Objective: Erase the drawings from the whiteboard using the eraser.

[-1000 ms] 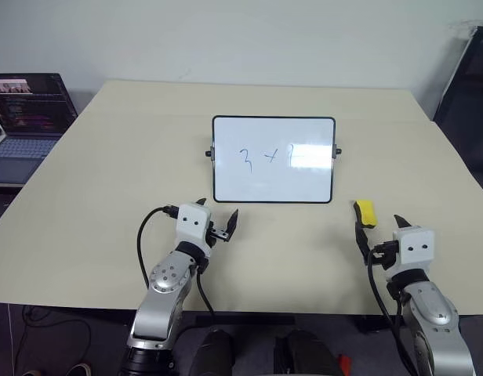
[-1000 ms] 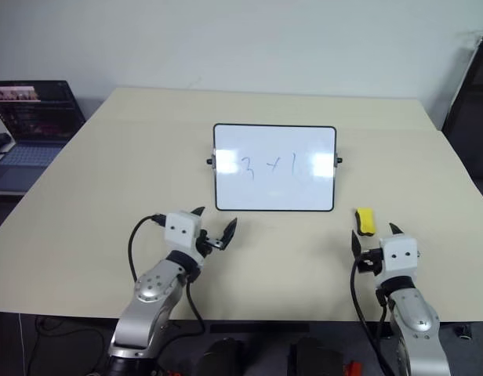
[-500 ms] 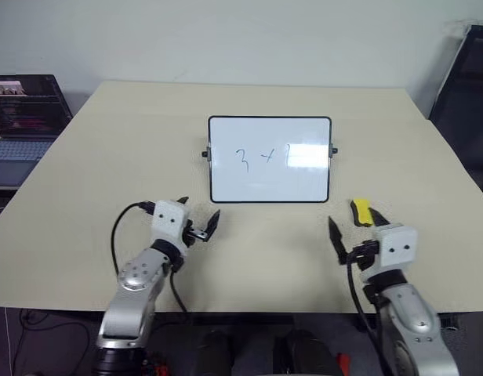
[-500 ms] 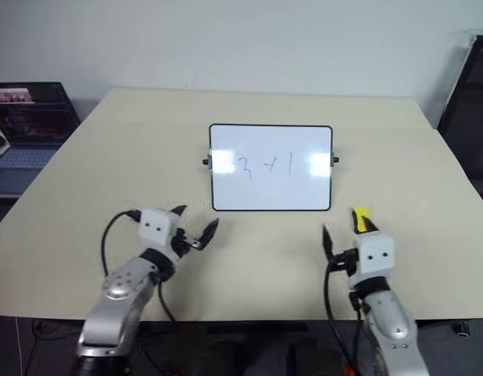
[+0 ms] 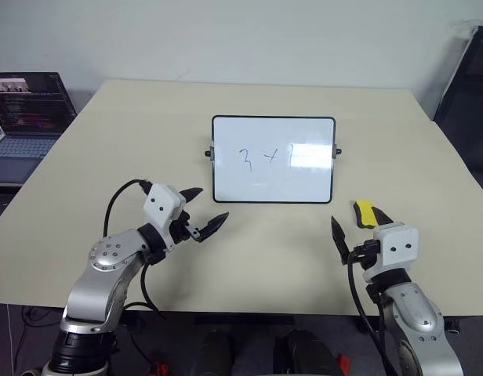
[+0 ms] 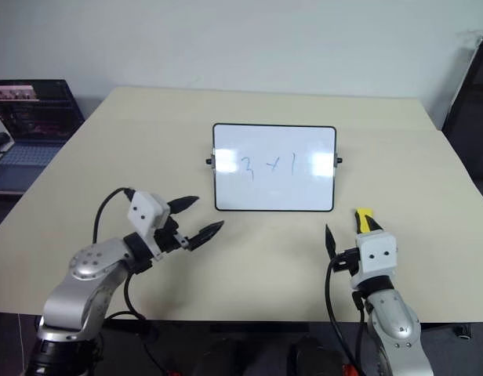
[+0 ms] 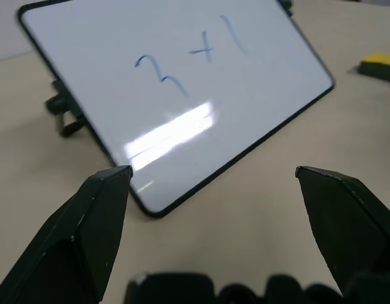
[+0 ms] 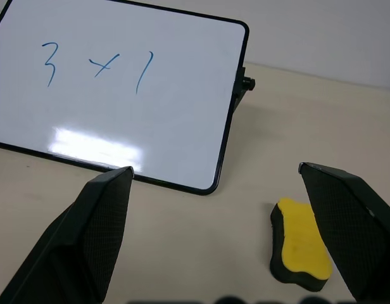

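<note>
The whiteboard stands tilted on the beige table's middle, with the drawings, thin strokes reading "3 x 1", across its centre. The eraser, a yellow block on a dark base, lies flat on the table off the board's near right corner. My right gripper hovers open just short of the eraser, which sits ahead of its right finger in the right wrist view. My left gripper is open and empty, angled toward the board's near left corner.
An open laptop stands on a separate surface off the table's left edge. A dark chair-like object stands past the right edge. The table's near edge runs just under both forearms.
My left arm has swung out to the left and its gripper has lifted and turned toward the board. The right gripper has shifted a little left and up, toward the eraser. Both stayed open.
</note>
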Tool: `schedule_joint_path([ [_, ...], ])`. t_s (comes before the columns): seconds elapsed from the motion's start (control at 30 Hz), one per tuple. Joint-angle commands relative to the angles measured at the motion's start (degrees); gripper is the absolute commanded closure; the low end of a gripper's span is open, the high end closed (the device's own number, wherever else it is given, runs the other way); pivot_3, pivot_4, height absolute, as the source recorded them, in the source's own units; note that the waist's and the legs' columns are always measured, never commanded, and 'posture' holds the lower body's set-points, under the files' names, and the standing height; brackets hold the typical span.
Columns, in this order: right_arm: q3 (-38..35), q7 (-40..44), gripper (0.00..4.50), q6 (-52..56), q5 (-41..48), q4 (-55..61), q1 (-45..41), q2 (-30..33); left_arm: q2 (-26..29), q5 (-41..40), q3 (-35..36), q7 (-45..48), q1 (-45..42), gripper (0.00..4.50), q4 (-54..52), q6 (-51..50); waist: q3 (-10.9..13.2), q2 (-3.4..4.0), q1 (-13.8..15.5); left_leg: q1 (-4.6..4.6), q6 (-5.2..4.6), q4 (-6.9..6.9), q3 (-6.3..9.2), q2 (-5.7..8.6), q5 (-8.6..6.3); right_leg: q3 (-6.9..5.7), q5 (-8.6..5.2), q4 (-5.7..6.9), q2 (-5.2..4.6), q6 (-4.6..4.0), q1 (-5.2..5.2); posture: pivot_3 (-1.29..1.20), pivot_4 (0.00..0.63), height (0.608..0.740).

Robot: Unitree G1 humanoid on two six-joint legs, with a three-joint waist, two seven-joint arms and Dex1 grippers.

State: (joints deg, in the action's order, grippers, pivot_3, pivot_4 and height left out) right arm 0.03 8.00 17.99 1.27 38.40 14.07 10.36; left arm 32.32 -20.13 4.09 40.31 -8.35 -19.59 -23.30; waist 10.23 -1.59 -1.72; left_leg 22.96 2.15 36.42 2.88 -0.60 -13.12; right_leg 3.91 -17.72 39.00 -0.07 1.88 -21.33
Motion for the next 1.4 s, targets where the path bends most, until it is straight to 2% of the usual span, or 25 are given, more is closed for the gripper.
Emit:
schedule_joint_path([
  [0.03, -1.5, 0.7, 0.02, 3.4, 2.3, 3.0, -1.7, 0.3, 2.9, -2.0, -1.2, 4.7, -3.3, 0.00, -2.3, -0.5, 0.0, 0.00, 0.0, 0.00, 0.00, 0.00, 0.00, 0.00, 0.00, 0.00, 0.00, 0.00, 0.00, 0.00, 0.00, 0.00, 0.150, 0.740],
  [0.23, -2.5, 1.8, 0.02, 11.3, 2.7, 3.7, -6.3, 3.3, 5.8, -1.1, -6.5, 13.4, -10.2, 0.00, 1.8, 1.5, 0.0, 0.01, 0.0, -0.02, 0.00, -0.01, -0.02, 0.03, 0.00, 0.02, 0.00, 0.00, 0.01, 0.00, 0.01, 0.00, 0.150, 0.740],
  [0.4, -8.6, -0.6, 0.02, 22.9, 7.0, 5.8, -11.6, 1.8, 4.1, -0.1, -9.6, 15.9, -15.5, 0.00, 7.3, 3.1, 0.0, 0.01, 0.0, 0.01, 0.00, -0.03, 0.02, 0.00, 0.00, -0.01, 0.01, 0.02, 0.08, -0.02, -0.03, 0.00, 0.150, 0.740],
  [0.53, -10.9, -1.2, 0.02, 35.8, 8.2, 5.2, -18.5, 4.0, 4.3, 0.2, -13.6, 21.8, -18.8, 0.00, 8.8, 4.4, 0.0, 0.02, -0.1, 0.03, 0.00, -0.04, -0.02, 0.04, 0.00, 0.00, 0.04, 0.02, 0.08, -0.07, -0.04, 0.00, 0.150, 0.740],
  [0.73, -12.9, -2.7, 0.02, 44.6, 8.9, 2.6, -26.1, 3.4, 3.6, 0.4, -15.6, 26.1, -22.8, 0.00, 12.0, 5.6, 0.0, 0.03, -0.2, 0.03, 0.00, -0.11, -0.01, 0.00, 0.00, 0.00, 0.05, 0.03, 0.15, -0.10, -0.08, 0.00, 0.150, 0.740],
  [0.93, -15.0, -4.0, 0.02, 46.2, 9.0, -5.1, -30.7, 2.2, 2.1, 1.2, -16.3, 29.3, -26.8, 0.00, 16.3, 8.3, 0.0, 0.02, -0.2, 0.05, -0.01, -0.21, -0.05, 0.14, 0.01, -0.05, 0.14, 0.01, 0.15, -0.25, -0.12, 0.00, 0.150, 0.740],
  [1.4, -14.8, -4.3, 0.02, 39.3, 8.2, -14.4, -28.8, 2.8, 2.9, 2.9, -15.7, 31.8, -24.7, 0.00, 18.2, 12.6, 0.0, 0.05, -0.2, 0.08, -0.02, -0.31, -0.14, 0.08, 0.00, -0.04, 0.12, 0.01, 0.19, -0.26, -0.23, 0.00, 0.150, 0.740],
])
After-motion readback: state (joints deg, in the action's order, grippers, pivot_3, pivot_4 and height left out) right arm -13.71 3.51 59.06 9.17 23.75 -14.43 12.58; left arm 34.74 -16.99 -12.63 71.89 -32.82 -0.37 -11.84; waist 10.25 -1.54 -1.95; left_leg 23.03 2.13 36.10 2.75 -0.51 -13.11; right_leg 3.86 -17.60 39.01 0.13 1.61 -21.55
